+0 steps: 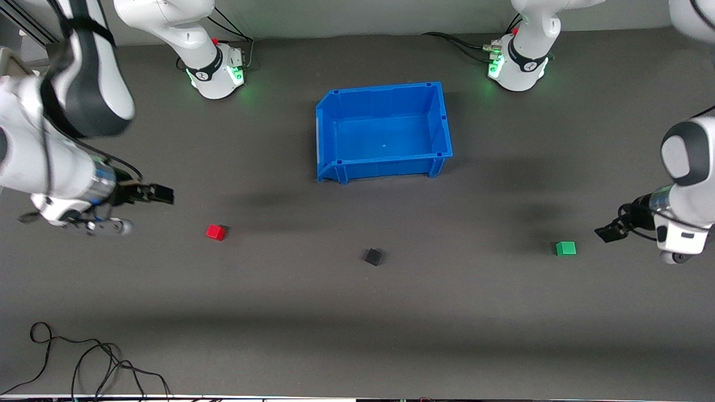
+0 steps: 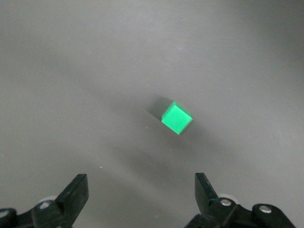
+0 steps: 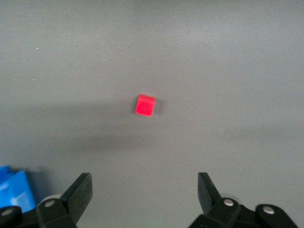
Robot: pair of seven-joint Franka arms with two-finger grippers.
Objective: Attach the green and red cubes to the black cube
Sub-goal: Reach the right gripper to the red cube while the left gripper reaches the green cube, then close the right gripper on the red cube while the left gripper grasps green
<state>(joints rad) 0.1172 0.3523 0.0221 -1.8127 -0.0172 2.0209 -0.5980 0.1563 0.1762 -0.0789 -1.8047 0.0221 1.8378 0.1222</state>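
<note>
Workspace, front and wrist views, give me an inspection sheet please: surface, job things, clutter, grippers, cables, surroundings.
Surface: dark grey table, matte.
Job's things: red cube, black cube and green cube lie apart, all nearer the front camera than the blue bin.
Clutter: the empty blue bin.
Grippers: left gripper open, in the air by the green cube; right gripper open, in the air by the red cube.
Cables: black loops at the table's front edge.
Surroundings: arm bases lit green.

Dark grey matte bench [image 1: 357, 324], evenly lit, soft shadows across it. Pale grey wall [image 1: 363, 14] along its robot-base edge. Loose black cables [image 1: 84, 363] at the camera-side corner.
</note>
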